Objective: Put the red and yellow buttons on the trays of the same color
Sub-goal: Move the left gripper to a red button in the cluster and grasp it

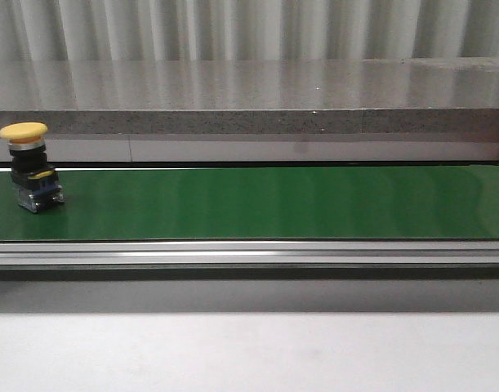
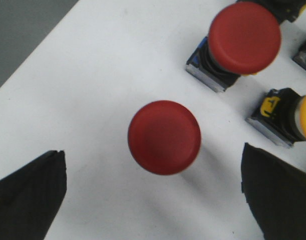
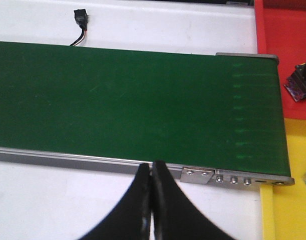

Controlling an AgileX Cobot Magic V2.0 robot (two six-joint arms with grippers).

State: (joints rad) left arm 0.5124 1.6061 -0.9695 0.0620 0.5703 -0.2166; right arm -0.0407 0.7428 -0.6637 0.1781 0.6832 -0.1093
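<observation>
Yellow button (image 1: 27, 167) stands upright on the green belt (image 1: 257, 202) at its far left end in the front view, cap up, base flat on the belt, nothing touching it; likely fed on there to ride toward the trays. Left wrist view: a red button (image 2: 164, 137) sits cap-up on the white tabletop (image 2: 92, 75), centred between the two dark fingers (image 2: 27, 192) of the left pincer (image 2: 155, 192), which is spread wide and released, touching nothing; looks lined up for a straight-down grab on that cap. Second red button (image 2: 244, 37) stands near it, and another yellow-capped button (image 2: 295, 120) is just beside that, cut off at the frame edge; these crowd one side of the target, so the finger on that side has little room, while the other side is bare white surface. Right wrist view: right pincer (image 3: 151, 172) is clenched, tips pressed together, holding nothing, hovering over the belt's near metal rail (image 3: 92, 160). Red tray (image 3: 285, 35) and yellow tray (image 3: 293, 165) sit just past the belt end, red farther, yellow nearer; a button base (image 3: 299, 80) lies in the red tray, cap not visible. Belt surface in this view is bare, wide open for a reach. A small black connector with wire (image 3: 81, 20) lies on the tabletop beyond the belt, well apart from everything. Sorting seems early: at least two reds and a yellow still off the trays.
</observation>
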